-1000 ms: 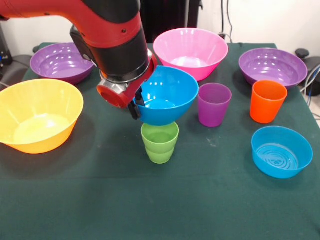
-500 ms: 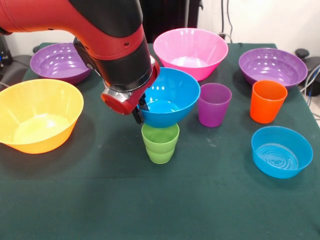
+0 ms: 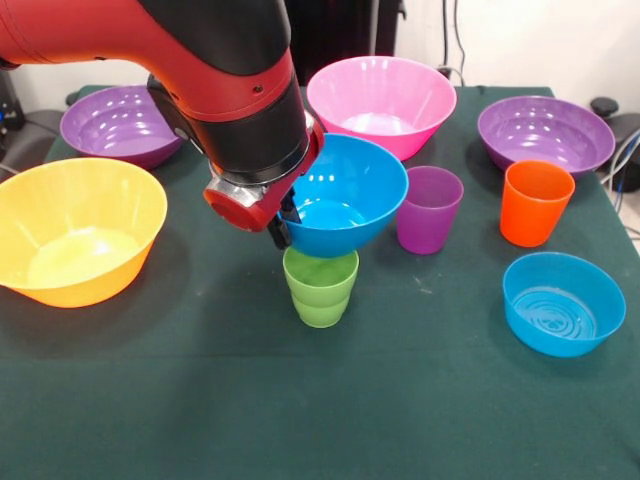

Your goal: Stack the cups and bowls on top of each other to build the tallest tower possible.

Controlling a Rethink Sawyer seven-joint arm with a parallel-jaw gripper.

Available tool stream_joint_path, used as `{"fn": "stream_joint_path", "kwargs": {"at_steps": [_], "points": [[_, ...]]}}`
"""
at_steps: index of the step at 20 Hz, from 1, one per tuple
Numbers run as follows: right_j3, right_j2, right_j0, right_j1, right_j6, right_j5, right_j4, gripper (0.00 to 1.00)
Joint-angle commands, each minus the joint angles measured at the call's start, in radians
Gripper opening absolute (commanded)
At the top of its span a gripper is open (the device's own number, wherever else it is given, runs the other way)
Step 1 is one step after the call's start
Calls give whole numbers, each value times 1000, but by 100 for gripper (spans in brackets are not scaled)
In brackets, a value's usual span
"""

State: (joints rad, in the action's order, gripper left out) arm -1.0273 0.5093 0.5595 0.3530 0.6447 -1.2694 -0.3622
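The medium blue bowl [image 3: 350, 190] hangs slightly tilted, its base right at the rim of the green cup [image 3: 320, 290], which stands upright at the table's middle. I cannot tell whether they touch. My gripper [image 3: 283, 228] is shut on the blue bowl's left rim, with the red and black arm above it. To the right stand the purple cup [image 3: 428, 208] and the orange cup [image 3: 535, 203], both upright and apart from the gripper.
A large yellow-orange bowl [image 3: 75, 230] sits at the left and a pink bowl [image 3: 380, 100] at the back. Purple bowls [image 3: 122, 122] [image 3: 545, 133] stand at the back corners. A shallow blue bowl [image 3: 563, 303] lies at the right on the green cloth [image 3: 200, 400].
My gripper has carried the blue bowl a little to the right, so its base now sits more squarely over the green cup. Everything else stayed put.
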Motion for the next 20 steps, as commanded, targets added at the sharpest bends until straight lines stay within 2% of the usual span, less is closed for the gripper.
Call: {"fn": "stream_joint_path", "kwargs": {"at_steps": [1, 5, 8, 15, 20], "points": [[84, 50, -36, 14, -74, -151, 6, 0], [89, 39, -43, 20, -74, -162, -9, 0], [90, 22, -49, 33, -100, -171, -44, 0], [31, 31, -25, 44, -118, -63, -50, 0], [21, 46, -19, 39, -118, -7, -44, 0]]}}
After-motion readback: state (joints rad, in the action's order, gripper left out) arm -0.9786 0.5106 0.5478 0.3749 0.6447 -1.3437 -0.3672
